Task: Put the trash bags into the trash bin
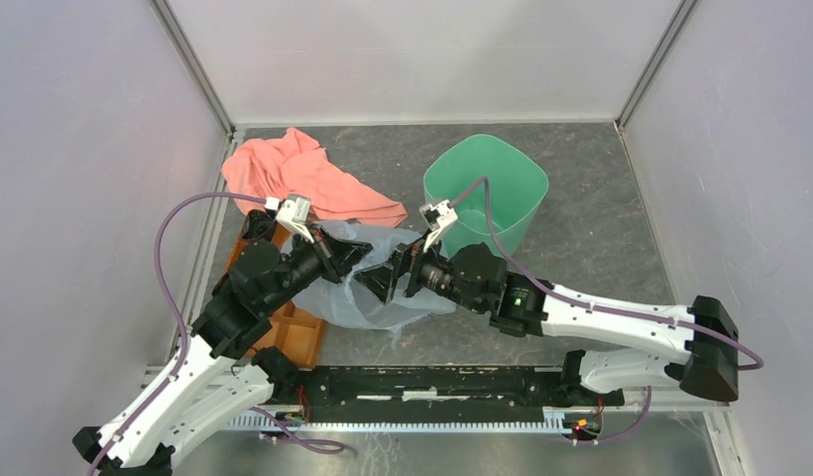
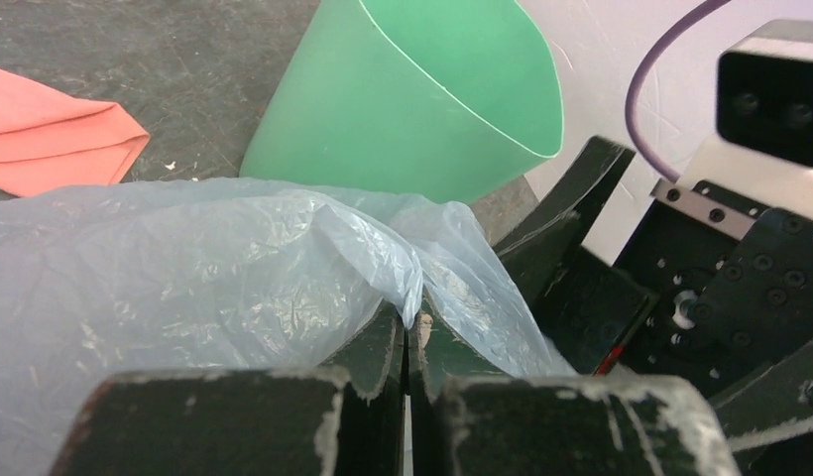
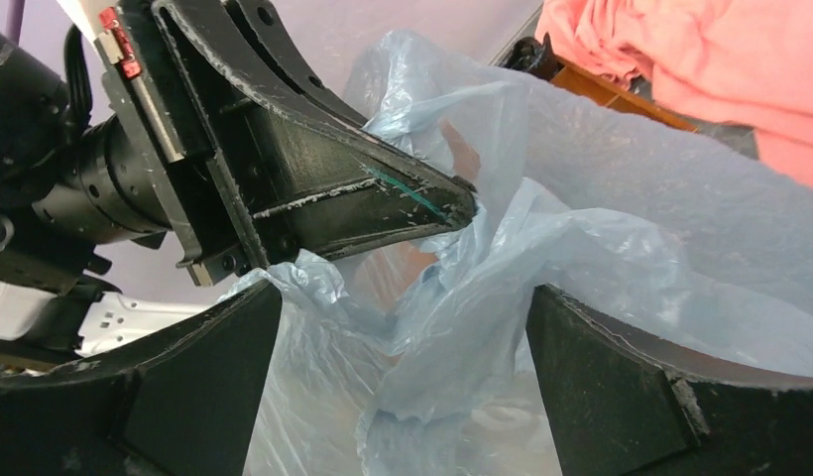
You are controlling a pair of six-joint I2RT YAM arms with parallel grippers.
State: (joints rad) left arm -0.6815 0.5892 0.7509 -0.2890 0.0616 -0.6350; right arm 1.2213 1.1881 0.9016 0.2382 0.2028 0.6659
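The thin, crinkly, pale blue translucent plastic bag (image 1: 381, 305) hangs bunched from the left claw above the grey counter (image 1: 581, 238) near its middle, well short of the mint-green plastic wastebasket (image 1: 526, 198) standing to its far right and not yet in it; the step in hand looks like getting a second hold on the film before carrying it across; to do that well, I judge the right claw (image 3: 398, 317) should close on the gathered ridge of plastic just beside the left one rather than on a single loose layer, so the bag goes across as a bundle and does not drape over the bin's rim; the left claw (image 2: 407, 332) is pinched tight on a raised fold of the bag; the right claw stands spread wide with bag film between its fingers, gripping nothing; a salmon-pink crumpled cloth (image 1: 303, 178) lies to the far left and an orange tray (image 1: 298, 332) at the near left.
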